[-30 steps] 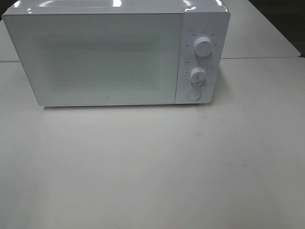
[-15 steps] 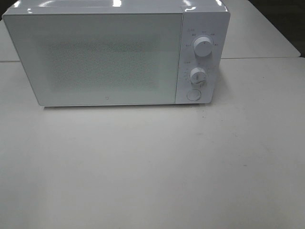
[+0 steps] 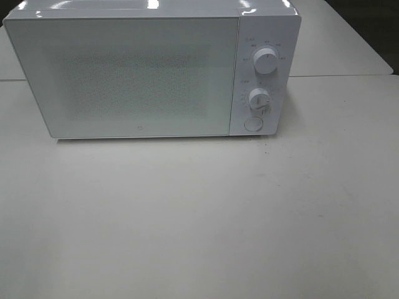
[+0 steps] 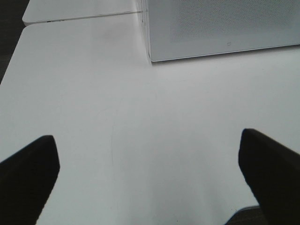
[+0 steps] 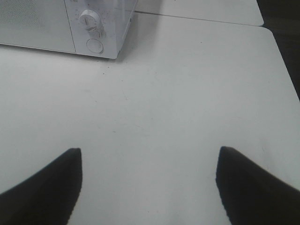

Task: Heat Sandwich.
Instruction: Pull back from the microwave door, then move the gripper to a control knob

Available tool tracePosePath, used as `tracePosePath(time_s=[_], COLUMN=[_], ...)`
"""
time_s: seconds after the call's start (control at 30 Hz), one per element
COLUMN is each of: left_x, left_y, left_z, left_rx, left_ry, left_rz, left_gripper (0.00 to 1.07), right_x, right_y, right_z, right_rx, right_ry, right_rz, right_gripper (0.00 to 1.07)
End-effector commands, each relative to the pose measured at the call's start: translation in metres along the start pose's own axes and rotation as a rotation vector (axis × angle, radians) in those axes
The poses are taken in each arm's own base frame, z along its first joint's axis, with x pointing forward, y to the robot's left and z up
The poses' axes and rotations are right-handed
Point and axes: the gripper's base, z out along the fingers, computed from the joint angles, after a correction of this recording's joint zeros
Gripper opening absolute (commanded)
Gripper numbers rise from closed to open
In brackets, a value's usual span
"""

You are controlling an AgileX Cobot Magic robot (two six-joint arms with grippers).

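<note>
A white microwave point(image 3: 149, 68) stands at the back of the table with its door shut; its corner shows as microwave point(image 4: 220, 28) in the left wrist view and as microwave point(image 5: 65, 26) in the right wrist view. On its right panel sit two knobs point(image 3: 259, 98) above a round button point(image 3: 252, 123). The sandwich is out of view. My left gripper point(image 4: 150, 176) hangs open over bare table, well short of the microwave, with nothing between its black fingers point(image 4: 269, 173). My right gripper point(image 5: 149, 185) is likewise open and empty above the table. Neither arm shows in the exterior view.
The white table point(image 3: 199, 218) stretches in front of the microwave. A seam to a second table point(image 3: 343, 76) runs behind on the right. Dark floor lies past the table edge point(image 5: 283, 70) on the right side.
</note>
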Motion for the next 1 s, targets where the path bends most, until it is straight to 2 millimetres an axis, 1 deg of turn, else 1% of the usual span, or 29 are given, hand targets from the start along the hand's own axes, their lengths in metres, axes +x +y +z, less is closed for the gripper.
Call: tracePosePath(time_s=[0.03,0.87,1.0], left_x=[0.0016,0.0016,0.0016], left_y=[-0.0008,-0.0008,-0.0008], left_z=[-0.0041,-0.0041,-0.0041], left_rx=[-0.003,-0.003,-0.003], left_ry=[-0.036,-0.036,-0.036], left_rz=[-0.002,-0.002,-0.002], left_gripper=[1.03,1.03,1.03], right_x=[0.0021,0.0018,-0.0074], right_y=[0.0002,0.0002,0.0003], right_z=[-0.0033,-0.0036,-0.0082], right_rx=[0.01,0.01,0.002], right_ry=[-0.028,-0.031,-0.05], right_rz=[0.008,0.012,0.038], right_gripper=[0.76,0.76,0.76])
